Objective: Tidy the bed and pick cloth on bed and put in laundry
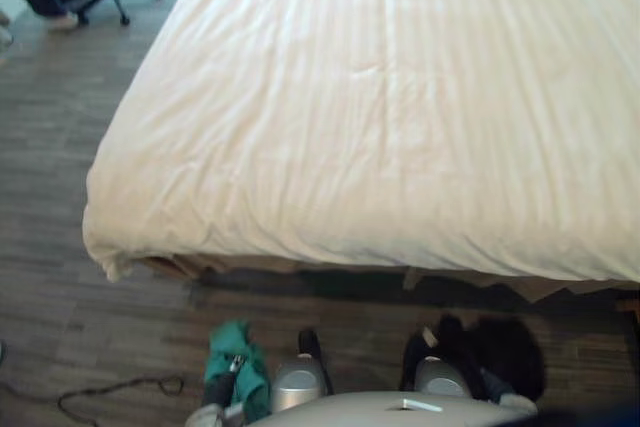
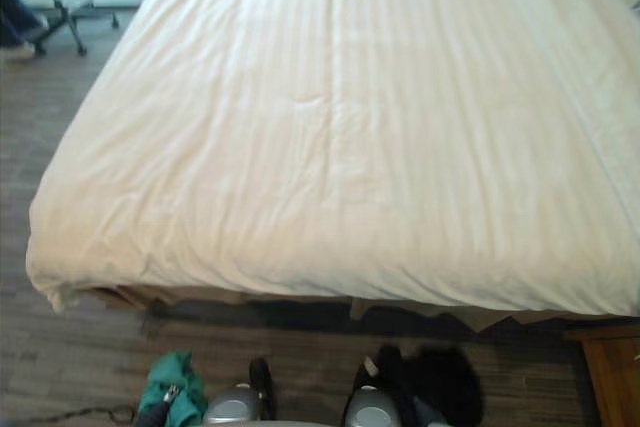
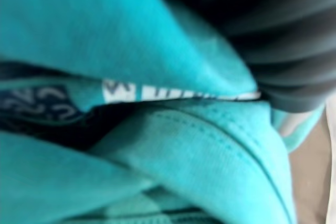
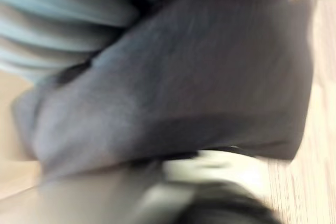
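1. Bed (image 1: 380,117): the white cover lies flat and smooth with only faint creases, and no loose cloth is on it; I judge both the tidying and the pick-up done.
2. Left hand (image 3: 283,45): low at the foot of the bed; one finger lies across a bunched teal cloth (image 1: 250,379), and the bundle hangs from the hand clear of the floor (image 1: 60,277); I read that as fingers closed round it; in the wrist view the cloth presses right up against the hand's ribbed cover.
3. Right hand (image 4: 58,19): a dark cloth (image 1: 505,347) sits bunched right at it, draped close over the wrist camera; fingers buried, so I cannot tell whether they grip or just carry.
4. Both cloths are at the hands; the bed edge is ahead of the fingers and well apart from them.
5. Left to do: carry both cloths to the laundry and drop them in; that is roughly the last third by my estimate.
6. Containers: I cannot tell where the laundry bin stands, so nothing to report on its contents; finding it comes first.
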You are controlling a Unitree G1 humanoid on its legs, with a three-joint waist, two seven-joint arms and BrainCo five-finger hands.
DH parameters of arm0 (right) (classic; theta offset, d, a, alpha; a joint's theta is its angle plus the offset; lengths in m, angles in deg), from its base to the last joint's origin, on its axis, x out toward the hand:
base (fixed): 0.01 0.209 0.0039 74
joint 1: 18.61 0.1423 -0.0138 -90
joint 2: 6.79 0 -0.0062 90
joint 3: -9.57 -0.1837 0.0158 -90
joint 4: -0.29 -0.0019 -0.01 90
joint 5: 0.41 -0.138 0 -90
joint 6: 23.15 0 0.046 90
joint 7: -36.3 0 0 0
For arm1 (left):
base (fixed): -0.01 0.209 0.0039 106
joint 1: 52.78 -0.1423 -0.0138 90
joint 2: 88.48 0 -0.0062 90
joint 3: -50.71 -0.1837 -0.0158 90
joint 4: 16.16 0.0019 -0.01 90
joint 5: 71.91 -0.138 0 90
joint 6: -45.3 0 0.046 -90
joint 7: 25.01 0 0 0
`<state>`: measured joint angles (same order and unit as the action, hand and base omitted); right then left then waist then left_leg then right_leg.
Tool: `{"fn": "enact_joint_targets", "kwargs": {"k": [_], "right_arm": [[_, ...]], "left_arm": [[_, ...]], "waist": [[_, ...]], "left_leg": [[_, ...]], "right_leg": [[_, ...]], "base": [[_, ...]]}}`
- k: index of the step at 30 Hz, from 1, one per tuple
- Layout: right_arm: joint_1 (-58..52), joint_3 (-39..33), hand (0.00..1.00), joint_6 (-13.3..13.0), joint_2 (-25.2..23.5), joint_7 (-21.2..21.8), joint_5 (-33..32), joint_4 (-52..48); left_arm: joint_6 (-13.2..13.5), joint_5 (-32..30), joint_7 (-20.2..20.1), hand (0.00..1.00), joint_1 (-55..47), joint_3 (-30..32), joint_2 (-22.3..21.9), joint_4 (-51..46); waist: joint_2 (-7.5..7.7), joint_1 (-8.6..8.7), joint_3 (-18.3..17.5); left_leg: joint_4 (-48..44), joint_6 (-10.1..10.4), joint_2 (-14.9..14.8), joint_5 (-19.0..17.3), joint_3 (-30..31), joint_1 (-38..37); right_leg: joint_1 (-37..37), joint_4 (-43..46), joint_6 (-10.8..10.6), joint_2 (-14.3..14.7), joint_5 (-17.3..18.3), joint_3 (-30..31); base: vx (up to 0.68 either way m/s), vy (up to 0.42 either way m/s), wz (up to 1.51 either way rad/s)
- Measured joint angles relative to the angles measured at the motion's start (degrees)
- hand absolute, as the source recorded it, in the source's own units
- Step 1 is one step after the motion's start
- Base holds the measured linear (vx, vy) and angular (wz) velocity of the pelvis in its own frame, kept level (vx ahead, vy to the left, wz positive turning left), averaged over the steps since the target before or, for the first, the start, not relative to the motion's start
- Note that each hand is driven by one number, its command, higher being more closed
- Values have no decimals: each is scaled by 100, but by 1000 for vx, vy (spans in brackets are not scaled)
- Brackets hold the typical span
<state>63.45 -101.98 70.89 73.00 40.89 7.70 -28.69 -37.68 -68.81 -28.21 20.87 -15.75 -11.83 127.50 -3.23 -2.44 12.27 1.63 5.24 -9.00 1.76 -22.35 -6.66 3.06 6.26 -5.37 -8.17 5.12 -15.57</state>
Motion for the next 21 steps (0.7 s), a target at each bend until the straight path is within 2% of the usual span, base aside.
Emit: {"fn": "enact_joint_targets", "kwargs": {"k": [5, 7, 9, 10, 11, 12, 13, 14, 15, 16, 19, 21], "right_arm": [[-173, 1, 100, -43, -32, 101, 128, 131], [-223, 5, 100, -140, -18, 129, 301, 131], [-302, 22, 100, -213, -12, 128, 486, 130], [-341, 143, 100, -311, 23, 130, 612, 128], [-417, 260, 100, -386, 102, 138, 747, 127], [-419, 290, 100, -397, 117, 146, 790, 126], [-424, 364, 100, -399, 206, 148, 797, 126], [-427, 415, 100, -399, 312, 149, 802, 131], [-407, 460, 100, -401, 355, 158, 802, 130], [-349, 575, 100, -433, 398, 192, 804, 130], [-277, 652, 100, -528, 410, 222, 910, 126], [-287, 653, 100, -570, 379, 247, 902, 125]], "left_arm": [[12, -49, 77, 100, -32, 113, -155, 156], [-17, -261, 201, 100, -19, -138, -254, 182], [-57, -452, 245, 100, 36, -334, -223, 215], [-181, -680, 325, 100, 136, -457, -209, 215], [-305, -947, 382, 100, 182, -635, -174, 214], [-374, -1025, 404, 100, 236, -775, -120, 215], [-484, -1059, 434, 100, 348, -1067, -41, 213], [-572, -985, 437, 100, 387, -1301, -13, 206], [-600, -912, 435, 100, 389, -1408, 10, 185], [-651, -743, 412, 100, 389, -1636, 99, 147], [-676, -316, 345, 100, 438, -2179, 332, 145], [-692, -130, 340, 100, 474, -2412, 504, 138]], "waist": [[40, 23, -140], [5, 156, -335], [-15, 175, -350], [-16, 201, -380], [50, 331, -439], [79, 381, -443], [17, 453, -396], [-47, 479, -427], [-43, 459, -434], [-27, 445, -445], [42, 443, -465], [175, 449, -458]], "left_leg": [[-1046, -209, -51, -526, -274, 23], [-1073, -391, -2, -631, -292, 202], [-1138, -633, 12, -740, -414, 297], [-1270, -984, -62, -979, -924, 295], [-1290, -1159, -104, -1092, -1449, 266], [-1284, -1168, -109, -1080, -1633, 221], [-1250, -1128, -109, -872, -1833, 159], [-1060, -795, -2, -612, -1738, 133], [-908, -779, 101, -541, -1672, 103], [-518, -737, 337, -351, -1458, 82], [381, -793, 803, 201, -935, 14], [435, -820, 1022, 302, -407, 128]], "right_leg": [[534, -1, -12, -190, 179, -189], [609, 41, 9, -279, 186, -529], [668, 79, 3, -367, 166, -757], [757, 76, -17, -469, 157, -967], [862, 58, -85, -611, 191, -1278], [948, 43, -111, -677, 217, -1421], [1104, 62, -146, -777, 236, -1757], [1232, 104, -167, -851, 250, -2014], [1259, 102, -181, -893, 262, -2072], [1284, 75, -227, -914, 308, -2147], [1302, 275, -295, -1027, 454, -2599], [1398, 576, -362, -1240, 645, -3007]], "base": [[-42, 36, 15], [-59, 65, 80], [-21, 54, 64], [-11, 63, 108], [30, 67, 131], [45, 79, 159], [24, 91, 151], [7, 98, 129], [-13, 108, 102], [-11, 72, 100], [7, 15, 114], [46, -34, 137]]}}
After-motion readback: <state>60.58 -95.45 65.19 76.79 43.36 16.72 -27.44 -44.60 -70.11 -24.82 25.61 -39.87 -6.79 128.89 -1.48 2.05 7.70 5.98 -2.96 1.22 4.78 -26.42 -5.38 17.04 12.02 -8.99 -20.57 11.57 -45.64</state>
